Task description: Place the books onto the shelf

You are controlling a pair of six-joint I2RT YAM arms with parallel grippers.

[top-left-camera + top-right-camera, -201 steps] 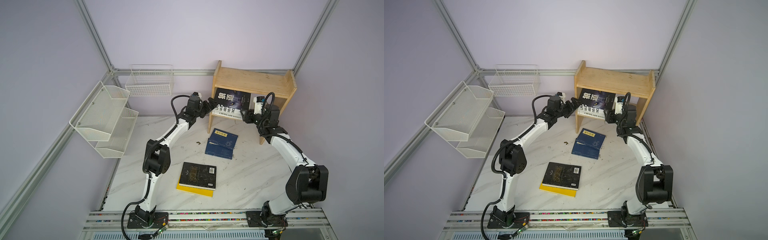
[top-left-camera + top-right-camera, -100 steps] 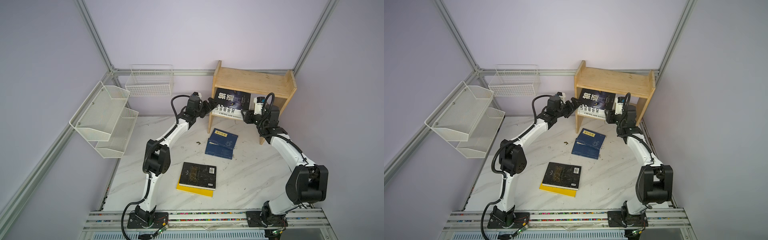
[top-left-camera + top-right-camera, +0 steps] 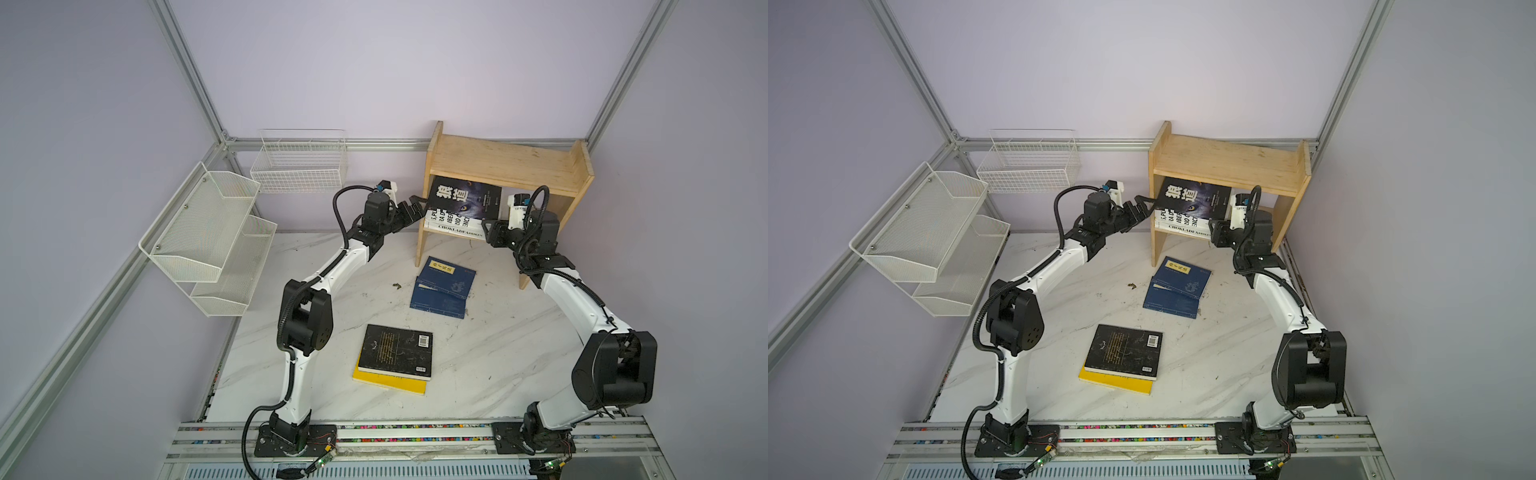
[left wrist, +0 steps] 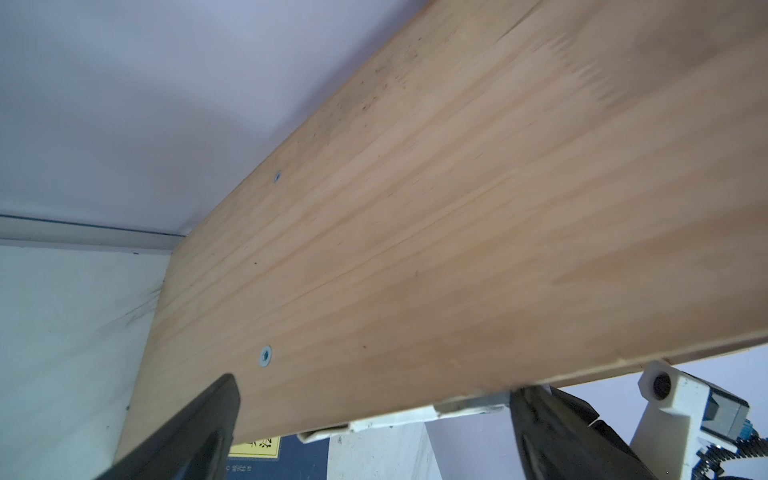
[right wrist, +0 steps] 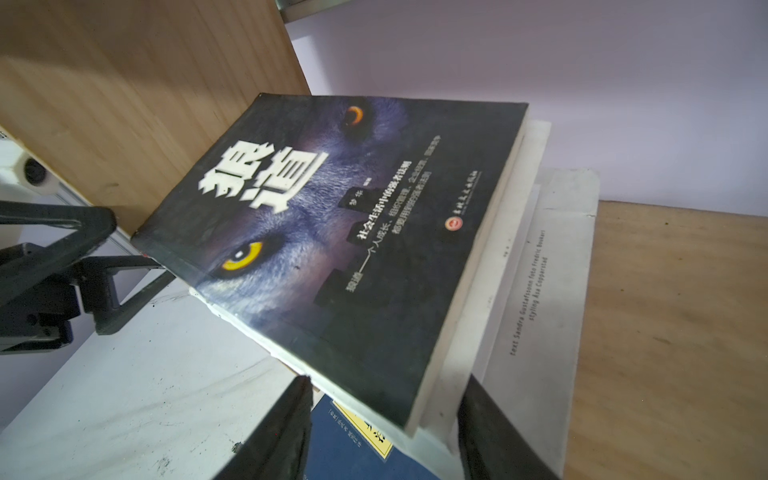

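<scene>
Surface: white marble-patterned tabletop (image 3: 490, 357), scuffed, with a small dark scrap (image 3: 397, 285) near its middle. Lilac walls (image 3: 374, 62), aluminium frame posts (image 3: 195, 83) in the corners. A white mesh tiered rack (image 3: 208, 232) and a white wire basket (image 3: 299, 166) hang well away from both sets of fingers.

The wooden shelf (image 3: 503, 160) stands at the back. Left gripper (image 3: 417, 206): fingers spread wide, holding nothing. The shelf's side panel sits just beyond the fingertips.

Right gripper (image 3: 487, 227): fingers part-spread, the corner of the wolf-eye book (image 3: 463, 199) between them. I cannot tell whether the pads press on it. That book lies tilted in the lower tier on white books (image 3: 455, 224), its far edge against the panel.

Well apart from all fingers, on the tabletop: two overlapping navy books (image 3: 444, 286), and a black paperback (image 3: 395, 351) on a yellow book (image 3: 388, 383).

Writing:
- "狼道" in white on the wolf-eye cover
- "CHOKLADFABRIKEN" on a white spine
- "Sandra Gustafsson" on a white cover, right wrist view
- Navy books have yellow labels, the characters too small to read
- The black paperback has a barcode
</scene>
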